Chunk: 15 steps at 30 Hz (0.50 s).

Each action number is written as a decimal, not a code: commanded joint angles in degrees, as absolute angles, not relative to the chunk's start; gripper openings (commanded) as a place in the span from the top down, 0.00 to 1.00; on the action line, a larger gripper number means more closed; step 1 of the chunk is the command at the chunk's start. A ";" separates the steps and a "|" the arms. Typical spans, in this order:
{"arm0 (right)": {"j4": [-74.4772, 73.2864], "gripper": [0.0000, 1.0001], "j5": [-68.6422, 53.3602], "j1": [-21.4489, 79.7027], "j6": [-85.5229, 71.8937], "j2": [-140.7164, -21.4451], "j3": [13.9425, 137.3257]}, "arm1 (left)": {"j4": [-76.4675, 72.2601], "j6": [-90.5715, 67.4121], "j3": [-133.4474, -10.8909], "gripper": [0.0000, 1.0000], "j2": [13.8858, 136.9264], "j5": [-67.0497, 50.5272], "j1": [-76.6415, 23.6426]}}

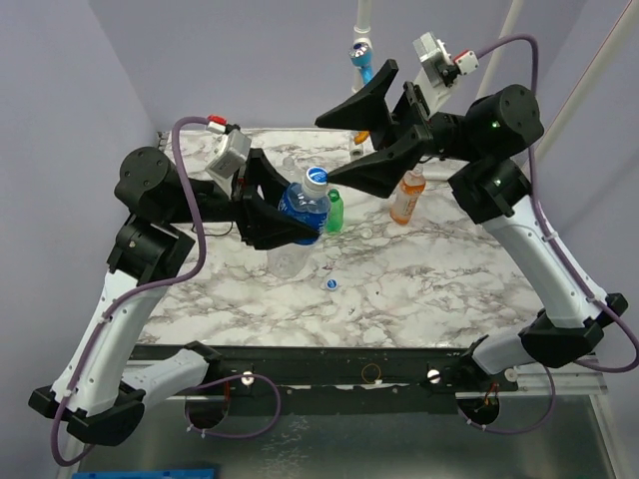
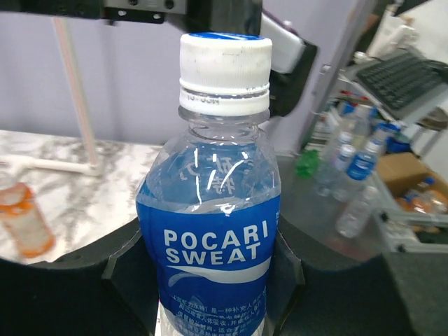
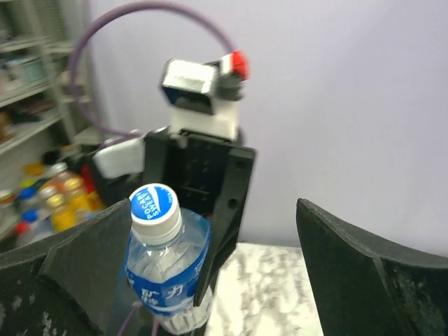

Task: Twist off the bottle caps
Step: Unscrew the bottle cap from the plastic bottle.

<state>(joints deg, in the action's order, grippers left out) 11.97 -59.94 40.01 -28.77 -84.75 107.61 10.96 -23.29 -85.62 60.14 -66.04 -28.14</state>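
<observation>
My left gripper (image 1: 290, 215) is shut on the clear bottle with the blue label (image 1: 303, 210) and holds it above the table; its body shows in the left wrist view (image 2: 210, 231). Its white cap with a blue top (image 1: 316, 178) is on the neck, seen also in the left wrist view (image 2: 225, 66) and the right wrist view (image 3: 155, 208). My right gripper (image 1: 344, 150) is open, up and to the right of that cap, apart from it. A green bottle (image 1: 335, 211) and an orange bottle (image 1: 406, 198) stand on the table. A loose small cap (image 1: 331, 283) lies on the marble.
The held bottle's clear lower end shows under my left gripper. A blue fitting on a white pole (image 1: 361, 60) stands at the back. The marble top's (image 1: 419, 289) black front rail runs along the near edge. A purple wall is behind.
</observation>
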 commanded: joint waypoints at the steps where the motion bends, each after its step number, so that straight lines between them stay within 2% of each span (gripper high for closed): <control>1: -2.29 0.00 -37.45 39.99 -19.88 -81.67 109.95 | 10.48 -12.79 -81.95 1.00 57.59 -52.96 -27.90; 4: -8.57 0.00 -32.96 40.50 -19.08 -83.64 113.45 | 10.90 -6.23 -79.52 1.00 57.35 -42.01 -27.94; 9: -16.27 0.00 -19.67 48.14 -11.30 -85.65 116.72 | 10.24 6.31 -76.37 1.00 57.38 -26.87 -28.60; 12: -19.19 0.00 -9.91 51.56 -8.00 -86.96 118.61 | 6.78 11.63 -73.68 1.00 56.20 -22.88 -29.73; 15: -15.21 0.01 -4.01 52.40 -6.21 -84.66 113.10 | 3.75 13.79 -72.06 1.00 55.38 -21.11 -30.99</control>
<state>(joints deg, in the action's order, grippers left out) -13.85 -17.96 50.92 -11.44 -86.08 116.53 9.43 5.21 -73.82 57.52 -29.78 -29.28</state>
